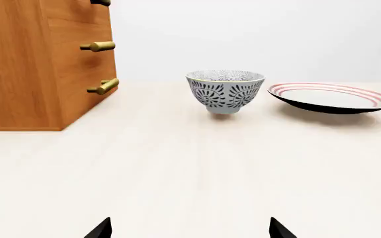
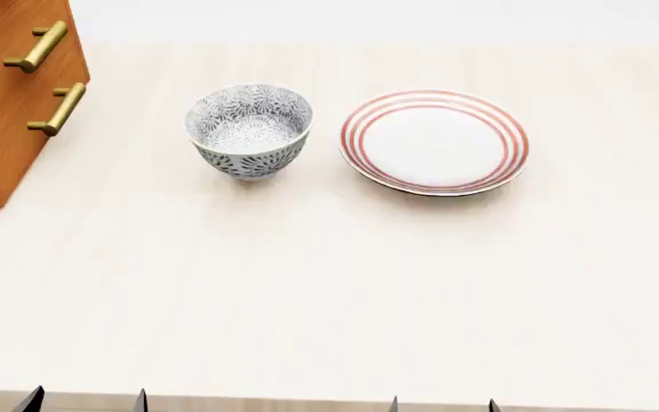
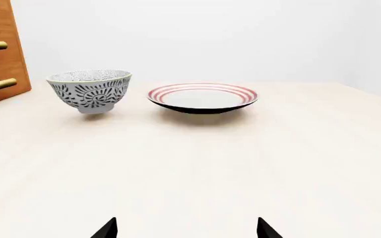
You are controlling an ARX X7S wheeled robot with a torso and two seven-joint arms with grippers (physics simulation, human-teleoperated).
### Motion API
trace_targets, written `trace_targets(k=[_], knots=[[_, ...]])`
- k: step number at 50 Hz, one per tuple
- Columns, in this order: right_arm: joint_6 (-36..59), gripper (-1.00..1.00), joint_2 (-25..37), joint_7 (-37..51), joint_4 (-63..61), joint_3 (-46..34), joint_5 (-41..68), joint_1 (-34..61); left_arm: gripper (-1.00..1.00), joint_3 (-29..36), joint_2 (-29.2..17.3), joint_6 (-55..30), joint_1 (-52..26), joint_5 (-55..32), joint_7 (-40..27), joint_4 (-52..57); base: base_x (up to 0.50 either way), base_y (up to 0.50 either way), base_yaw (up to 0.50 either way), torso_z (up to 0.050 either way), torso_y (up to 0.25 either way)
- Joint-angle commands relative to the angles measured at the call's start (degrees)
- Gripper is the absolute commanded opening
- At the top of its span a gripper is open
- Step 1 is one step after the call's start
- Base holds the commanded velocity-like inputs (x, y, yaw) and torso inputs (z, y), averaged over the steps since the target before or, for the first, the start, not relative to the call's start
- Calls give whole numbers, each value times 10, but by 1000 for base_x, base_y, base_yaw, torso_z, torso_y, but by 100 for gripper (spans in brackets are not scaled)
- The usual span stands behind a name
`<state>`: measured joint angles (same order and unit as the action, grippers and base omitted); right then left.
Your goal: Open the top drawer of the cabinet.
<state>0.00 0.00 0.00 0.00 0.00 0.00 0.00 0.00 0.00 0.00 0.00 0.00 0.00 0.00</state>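
Approach not yet begun. Cabinet (image 2: 9,103) far left on table (image 2: 329,300); top drawer's handle (image 1: 100,2) only just in view, apparently closed. Left gripper (image 1: 190,229) and right gripper (image 3: 186,228) wide apart, empty, at near edge. Next: raise left gripper toward uppermost handle, clear of bowl (image 2: 250,129).

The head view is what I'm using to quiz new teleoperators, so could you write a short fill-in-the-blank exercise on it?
1. The patterned bowl stands between the cabinet and the ____.
2. The plate has rings of ____ colour around its rim.
3. Each drawer handle in view is coloured ____.
4. The left gripper and right gripper are both holding ____.

Missing words: plate; red; brass; nothing
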Motion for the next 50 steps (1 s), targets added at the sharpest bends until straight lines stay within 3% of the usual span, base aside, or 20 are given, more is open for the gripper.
trace_targets(k=[1,18,19,50], knots=[[3,100,9,11,-1,-11,9,1,100,10,-8,-9,-1,-12,-11,4,0,0,0,0,0],[5,100,32,37,-3,-40,32,2,100,37,-32,-20,-4,-39,-37,3,0,0,0,0,0],[7,100,5,6,-3,-8,5,1,100,6,-5,-21,-4,-12,-5,0,0,0,0,0,0],[7,100,43,51,-4,-52,43,4,100,50,-42,-33,-11,-46,-54,-6,0,0,0,1,0]])
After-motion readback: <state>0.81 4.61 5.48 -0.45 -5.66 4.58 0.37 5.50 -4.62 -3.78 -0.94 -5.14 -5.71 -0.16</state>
